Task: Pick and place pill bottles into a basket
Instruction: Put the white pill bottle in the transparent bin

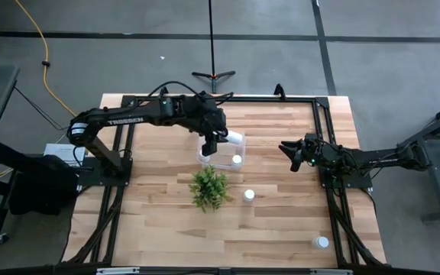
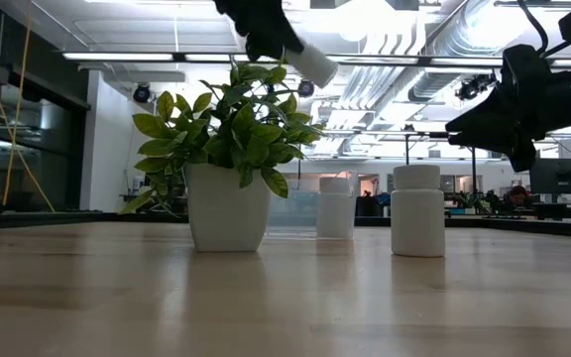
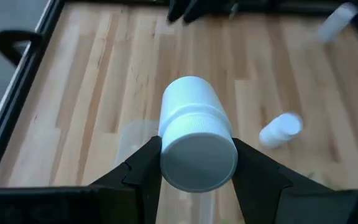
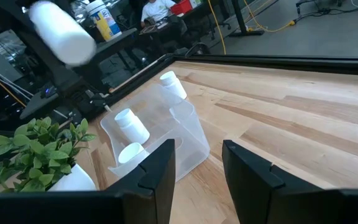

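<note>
My left gripper (image 1: 216,142) hangs over the basket (image 1: 218,155), a clear bin in the middle of the table, and is shut on a white pill bottle (image 3: 194,134). More pill bottles (image 4: 129,124) lie inside the basket. Two others stand on their bases on the wood, one beside the plant (image 1: 249,195) and one near the front right corner (image 1: 322,242). My right gripper (image 4: 197,168) waits open at the table's right side (image 1: 292,153) with nothing between its fingers. My left gripper pinches the bottle's cap end (image 3: 169,140) between its two fingers (image 3: 143,168), one on each side. The bottle lies along the fingers, cap toward the wrist, body sticking out ahead. The gripper slants downward, and the bottle (image 2: 310,61) hangs tilted, clear above the basket.
A green plant in a white pot (image 1: 208,188) stands just in front of the basket, toward the table's near edge. Black frame rails (image 1: 117,176) run along the table's left and right sides. Bare wood lies near the front and at the far right.
</note>
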`<action>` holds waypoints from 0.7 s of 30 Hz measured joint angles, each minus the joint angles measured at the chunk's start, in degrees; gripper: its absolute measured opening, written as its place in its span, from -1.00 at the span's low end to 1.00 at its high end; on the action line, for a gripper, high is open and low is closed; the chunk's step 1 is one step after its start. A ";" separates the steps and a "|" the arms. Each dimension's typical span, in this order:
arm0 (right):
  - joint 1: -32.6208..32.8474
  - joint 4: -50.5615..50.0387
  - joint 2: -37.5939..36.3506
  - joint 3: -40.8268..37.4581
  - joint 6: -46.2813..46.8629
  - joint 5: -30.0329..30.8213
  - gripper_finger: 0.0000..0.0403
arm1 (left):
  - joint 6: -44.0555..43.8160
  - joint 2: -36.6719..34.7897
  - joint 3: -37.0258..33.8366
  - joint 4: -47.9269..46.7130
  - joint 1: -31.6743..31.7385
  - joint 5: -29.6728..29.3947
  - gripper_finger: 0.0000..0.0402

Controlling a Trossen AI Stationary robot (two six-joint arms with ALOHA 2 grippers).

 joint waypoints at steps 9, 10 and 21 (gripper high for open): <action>0.00 0.24 0.10 0.00 -0.07 0.45 -0.38 | 3.75 7.07 7.58 -8.65 -1.04 -1.80 -0.03; 0.00 0.26 0.13 0.00 0.09 0.60 -0.38 | 4.11 7.99 8.68 -10.78 -1.25 -1.84 -0.03; 0.00 0.13 0.37 0.00 -0.04 0.84 -0.38 | 6.34 13.53 13.45 -20.75 -2.13 -4.04 -0.03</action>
